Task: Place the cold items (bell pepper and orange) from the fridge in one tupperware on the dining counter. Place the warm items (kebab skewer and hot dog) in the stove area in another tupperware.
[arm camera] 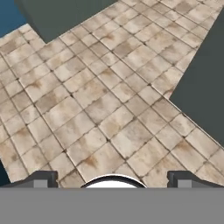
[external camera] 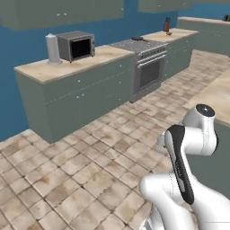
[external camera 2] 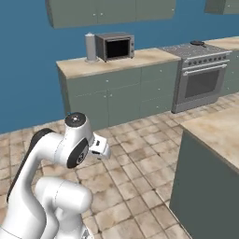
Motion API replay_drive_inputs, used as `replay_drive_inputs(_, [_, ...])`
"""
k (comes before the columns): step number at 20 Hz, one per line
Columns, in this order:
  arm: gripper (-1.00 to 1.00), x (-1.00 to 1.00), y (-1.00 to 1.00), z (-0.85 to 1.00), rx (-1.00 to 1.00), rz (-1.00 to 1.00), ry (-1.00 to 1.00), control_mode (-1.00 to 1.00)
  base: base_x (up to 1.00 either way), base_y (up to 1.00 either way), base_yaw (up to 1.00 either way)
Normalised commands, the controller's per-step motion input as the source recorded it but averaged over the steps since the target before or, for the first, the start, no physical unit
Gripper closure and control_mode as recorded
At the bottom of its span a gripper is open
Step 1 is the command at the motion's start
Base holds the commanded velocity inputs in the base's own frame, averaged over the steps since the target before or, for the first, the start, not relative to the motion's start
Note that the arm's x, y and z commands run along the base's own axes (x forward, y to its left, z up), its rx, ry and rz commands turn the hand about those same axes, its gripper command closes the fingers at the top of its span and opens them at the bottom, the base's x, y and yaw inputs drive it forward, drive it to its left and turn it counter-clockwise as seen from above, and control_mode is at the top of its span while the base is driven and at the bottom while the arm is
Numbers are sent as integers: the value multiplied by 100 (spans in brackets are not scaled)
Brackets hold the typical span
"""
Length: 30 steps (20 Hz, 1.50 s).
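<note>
Seemingly in transit over tiled floor [external camera: 67, 179], between steps. Stove [external camera 2: 200, 77] far ahead, right of the microwave [external camera 2: 115, 45]; warm items there too small to make out. Claw [arm camera: 112, 180] spread wide, pinching nothing. Next: driving to that stove.

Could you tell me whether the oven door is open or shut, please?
Shut: the oven door sits flush with its front, handle bar level across the top.
</note>
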Motion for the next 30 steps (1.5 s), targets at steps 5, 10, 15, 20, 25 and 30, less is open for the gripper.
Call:
replay_drive_inputs(5, [-100,0,0,0,0,0,0,100,100,100,-38])
replay_drive_inputs(10, [-100,0,0,0,0,0,0,100,100,100,-38])
replay_drive_inputs(15, [-100,0,0,0,0,0,0,100,100,100,-35])
replay_drive_inputs(20, [-100,0,0,0,0,0,0,100,100,100,-34])
replay_drive_inputs(25, [-100,0,0,0,0,0,0,100,100,100,-10])
replay_drive_inputs(30, [-100,0,0,0,0,0,0,100,100,49,0])
